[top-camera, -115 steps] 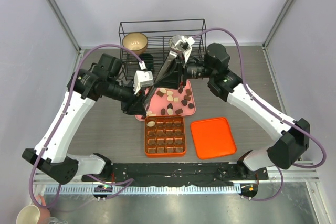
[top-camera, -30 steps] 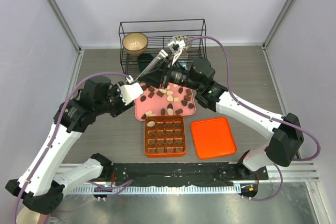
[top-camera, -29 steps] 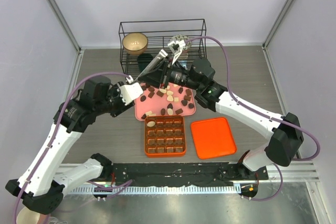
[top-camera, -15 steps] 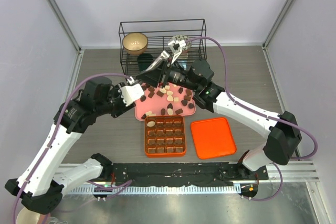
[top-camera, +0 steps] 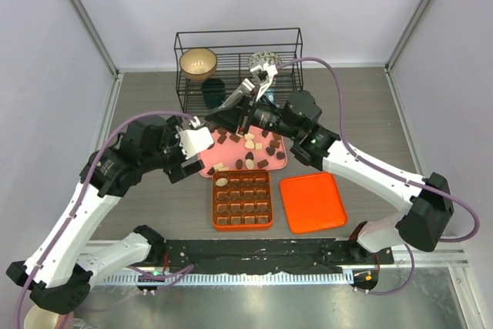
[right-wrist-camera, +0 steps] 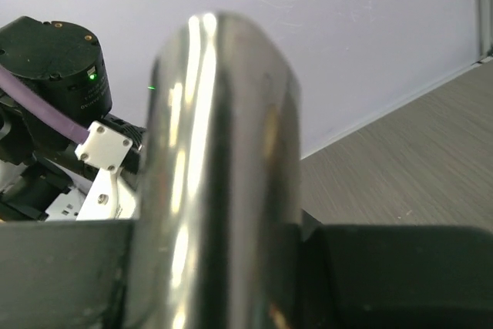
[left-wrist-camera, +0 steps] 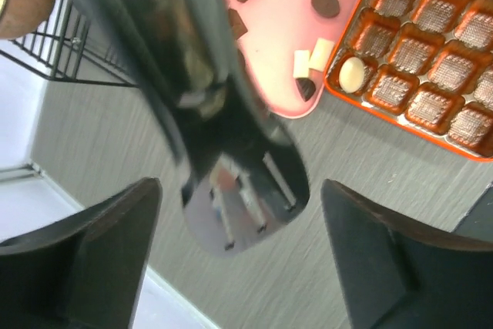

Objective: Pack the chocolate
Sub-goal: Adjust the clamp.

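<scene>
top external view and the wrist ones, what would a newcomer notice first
A pink tray strewn with small dark, tan and cream chocolates sits mid-table, behind an orange gridded box holding one cream oval piece in its far left cell. The right gripper is shut on shiny metal tongs, their slotted tip seen between the fingers of the open left gripper.
</scene>
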### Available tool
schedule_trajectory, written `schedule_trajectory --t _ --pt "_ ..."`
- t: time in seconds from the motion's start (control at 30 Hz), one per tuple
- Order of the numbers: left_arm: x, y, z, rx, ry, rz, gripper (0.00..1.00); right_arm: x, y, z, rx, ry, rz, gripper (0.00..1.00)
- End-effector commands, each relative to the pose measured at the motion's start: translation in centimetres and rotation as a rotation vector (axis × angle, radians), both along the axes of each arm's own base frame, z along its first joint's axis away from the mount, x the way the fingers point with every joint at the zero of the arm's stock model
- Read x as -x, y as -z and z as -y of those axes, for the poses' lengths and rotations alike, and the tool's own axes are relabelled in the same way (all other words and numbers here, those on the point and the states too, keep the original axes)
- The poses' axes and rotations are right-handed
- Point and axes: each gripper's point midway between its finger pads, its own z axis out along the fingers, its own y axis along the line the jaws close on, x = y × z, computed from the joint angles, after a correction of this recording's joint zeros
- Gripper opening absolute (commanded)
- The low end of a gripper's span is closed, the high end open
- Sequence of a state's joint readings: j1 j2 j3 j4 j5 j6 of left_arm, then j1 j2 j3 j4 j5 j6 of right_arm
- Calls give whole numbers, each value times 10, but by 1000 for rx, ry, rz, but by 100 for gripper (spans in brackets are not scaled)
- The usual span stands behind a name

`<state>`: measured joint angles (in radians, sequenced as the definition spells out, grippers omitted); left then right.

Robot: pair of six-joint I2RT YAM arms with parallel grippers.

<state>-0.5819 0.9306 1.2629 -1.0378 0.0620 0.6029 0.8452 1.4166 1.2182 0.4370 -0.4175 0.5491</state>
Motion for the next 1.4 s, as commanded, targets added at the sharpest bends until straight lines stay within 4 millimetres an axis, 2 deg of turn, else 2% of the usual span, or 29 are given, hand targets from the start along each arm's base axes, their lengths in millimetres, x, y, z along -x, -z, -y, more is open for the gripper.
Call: schedule_trajectory --t 0.0,0.13,0.2,0.3,0.33,0.37,0.43,0.47,0.53,0.57,0.67,0.7,0.77,0.8,0.87,0.9,0.93,1.03,1.07,1.1,1.13,1.17,1.2,1.23,1.3,1.37 --pt "-8 -14 -14 3 -100 71 100 -1 -19 21 8 107 120 1" --pt "-9 -26 -22 52 -202 66 100 -21 -1 31 106 244 167 1" --pt "-9 -25 -25 88 -264 30 100 -32 14 34 180 295 203 1" --pt "-16 -13 -27 127 -338 -71 100 -47 37 38 266 369 226 1" --pt "-20 -2 -20 140 -331 -140 100 -51 48 38 292 382 222 1" --pt "-28 3 -30 164 -396 -176 100 -55 50 41 301 411 240 1" --pt "-41 16 -33 209 -441 -254 98 -61 66 43 325 438 235 1" --pt "-56 32 -48 218 -524 -313 96 -68 69 45 328 477 238 1" --pt "-73 46 -56 275 -603 -372 87 -74 82 46 355 499 242 1" --pt "-84 64 -63 282 -653 -435 84 -80 88 44 363 515 243 1" --pt "-104 92 -67 306 -713 -477 80 -92 100 42 371 555 252 1" --pt "-112 103 -66 320 -719 -465 79 -97 104 43 378 577 256 1" --pt "-120 112 -64 349 -733 -452 79 -105 108 42 377 607 268 1" --pt "-133 113 -66 367 -745 -404 83 -111 117 40 391 620 262 1" --pt "-138 127 -68 375 -777 -399 92 -118 117 38 375 642 271 1" --pt "-151 127 -72 388 -789 -346 98 -126 127 37 391 652 265 1" --pt "-151 136 -72 391 -799 -346 99 -130 126 37 382 660 266 1" --pt "-166 139 -68 438 -778 -291 100 -147 133 32 377 669 258 1" --pt "-165 146 -68 446 -781 -294 100 -152 133 31 374 672 257 1" --pt "-172 143 -66 466 -760 -258 100 -156 129 29 365 675 263 1" --pt "-174 144 -65 475 -753 -244 100 -164 140 27 384 674 257 1" --pt "-173 152 -65 473 -750 -245 100 -169 140 27 380 678 255 3" --pt "-178 150 -65 484 -740 -219 100 -173 137 24 371 678 260 4" --pt "-179 153 -66 487 -742 -218 100 -179 143 23 377 680 259 6" --pt "-180 160 -65 489 -741 -221 100 -187 138 22 362 693 265 14" --pt "-180 169 -68 478 -755 -230 100 -193 144 19 360 688 268 16"
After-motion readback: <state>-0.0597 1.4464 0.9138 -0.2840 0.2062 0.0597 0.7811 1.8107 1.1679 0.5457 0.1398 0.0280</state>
